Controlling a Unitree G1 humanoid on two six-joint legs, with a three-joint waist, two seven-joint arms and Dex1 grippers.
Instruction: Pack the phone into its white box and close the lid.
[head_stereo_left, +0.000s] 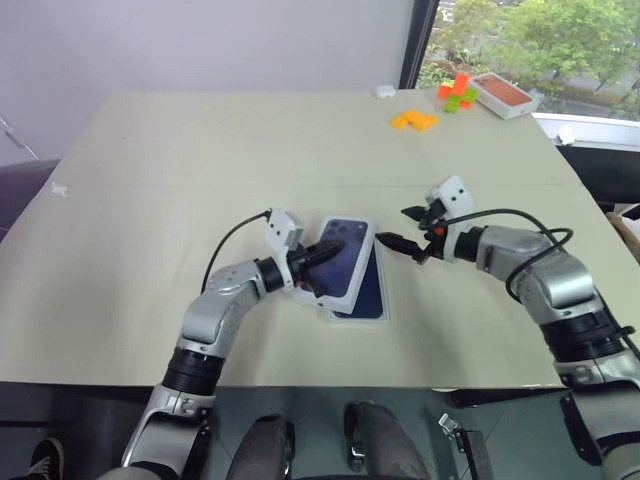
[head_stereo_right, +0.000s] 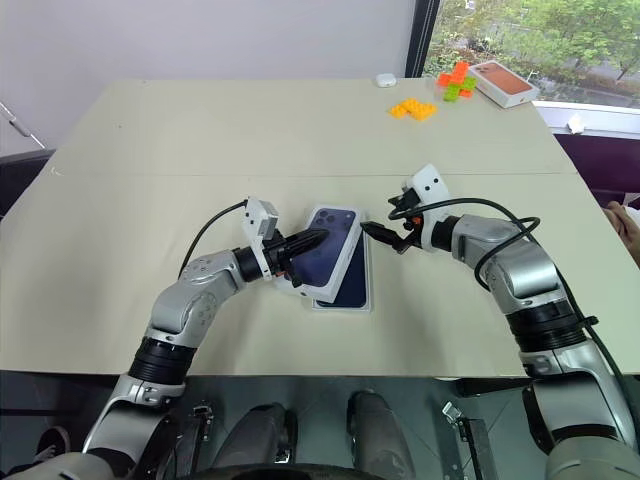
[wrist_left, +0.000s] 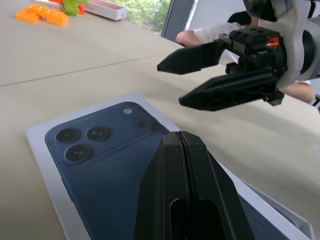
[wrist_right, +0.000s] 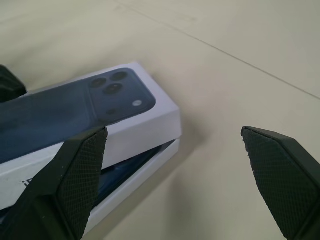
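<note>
Head view: mid-frame, the lid (head_stereo_left: 343, 256) lies askew over the white box (head_stereo_left: 368, 300), where the phone (head_stereo_left: 372, 287) shows dark blue. My left claw (head_stereo_left: 333, 247), clenched empty, hovers over the lid's picture. My right claw (head_stereo_left: 402, 229) hangs released just right of it.

Left wrist: my shut fingers (wrist_left: 187, 190) sit bottom centre, above the lid.

Right wrist: the lid's corner overhangs the box at left.
</note>
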